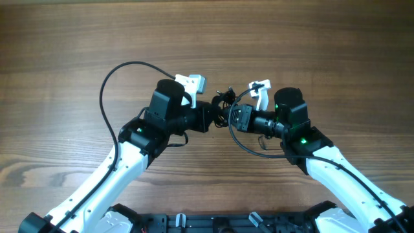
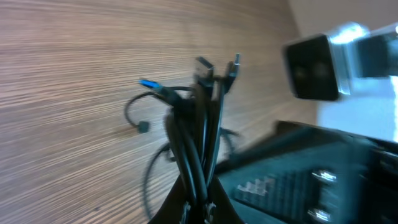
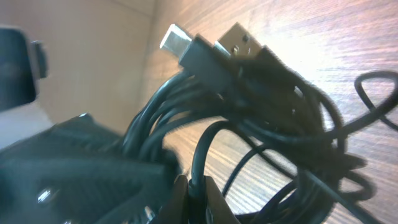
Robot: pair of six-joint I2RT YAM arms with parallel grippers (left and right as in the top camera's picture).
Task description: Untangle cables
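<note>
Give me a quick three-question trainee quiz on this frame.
1. True or false: the cables lie apart in straight lines.
2. Of the left hand and the right hand, which grips the cables? A left only; B right only; C both.
3. Fill in: in the left wrist view, one plug has a ___ tip.
Key: 1 false, they are one tangled bundle; 2 C; 3 blue.
</note>
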